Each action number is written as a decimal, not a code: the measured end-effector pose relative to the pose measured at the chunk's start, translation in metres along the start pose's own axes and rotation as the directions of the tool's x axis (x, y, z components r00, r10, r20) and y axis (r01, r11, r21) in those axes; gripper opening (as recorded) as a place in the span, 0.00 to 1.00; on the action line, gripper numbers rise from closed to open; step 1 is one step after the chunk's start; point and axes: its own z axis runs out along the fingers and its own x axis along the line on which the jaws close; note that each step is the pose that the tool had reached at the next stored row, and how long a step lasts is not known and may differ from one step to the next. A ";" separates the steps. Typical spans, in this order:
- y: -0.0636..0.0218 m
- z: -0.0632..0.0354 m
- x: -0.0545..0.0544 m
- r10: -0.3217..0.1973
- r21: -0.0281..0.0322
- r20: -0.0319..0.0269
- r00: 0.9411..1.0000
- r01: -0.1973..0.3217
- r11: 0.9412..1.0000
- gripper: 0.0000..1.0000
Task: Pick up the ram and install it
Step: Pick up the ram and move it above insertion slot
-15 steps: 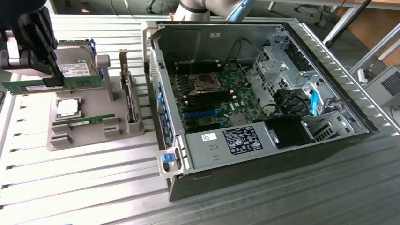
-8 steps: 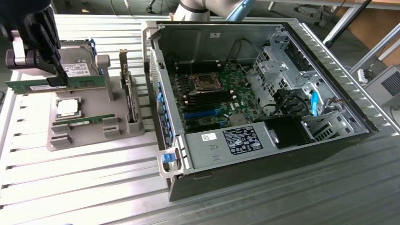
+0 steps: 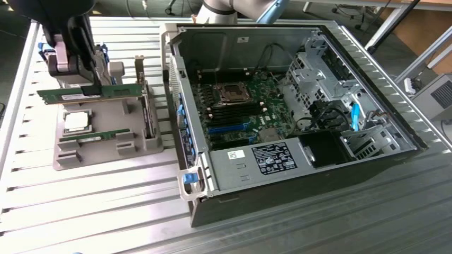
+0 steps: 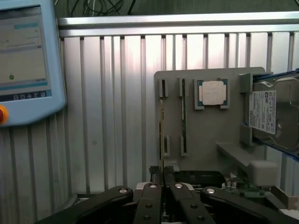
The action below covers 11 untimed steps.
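Fingers: the black fingers [image 4: 152, 198] are pressing together on the thin green circuit-board ram stick [image 3: 63, 97], pinching it at mid-length, likely so that it is hanging balanced.
Ram position: it is hovering over the grey plastic parts holder [image 3: 106, 153], near the worktop's [image 3: 84, 211] edge on the exterior view's left, beside the open black computer case [image 3: 297, 174].
Long axis: it is lying level and standing on edge, in line with the holder's slots.
Twin: a second green stick [image 3: 92, 136] is sitting slotted in the holder.

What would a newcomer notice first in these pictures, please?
The open computer case stands on the exterior view's right, its motherboard exposed. On that view's left, the gripper holds the ram above a grey parts holder with a silver processor chip.
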 end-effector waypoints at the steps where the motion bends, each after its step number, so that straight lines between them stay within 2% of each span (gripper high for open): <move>1: -0.0048 0.0000 0.000 0.000 0.000 0.000 1.000 0.000 1.000 0.11; 4: -0.0177 0.0004 0.000 0.000 0.000 0.000 1.000 0.000 1.000 0.11; 6: -0.0358 0.0008 0.000 0.000 0.000 0.000 1.000 0.000 1.000 0.11; 7: -0.0409 0.0010 0.000 0.000 0.000 0.000 1.000 0.000 1.000 0.11; 11: -0.0535 0.0013 0.000 0.000 0.000 0.000 1.000 0.000 1.000 0.11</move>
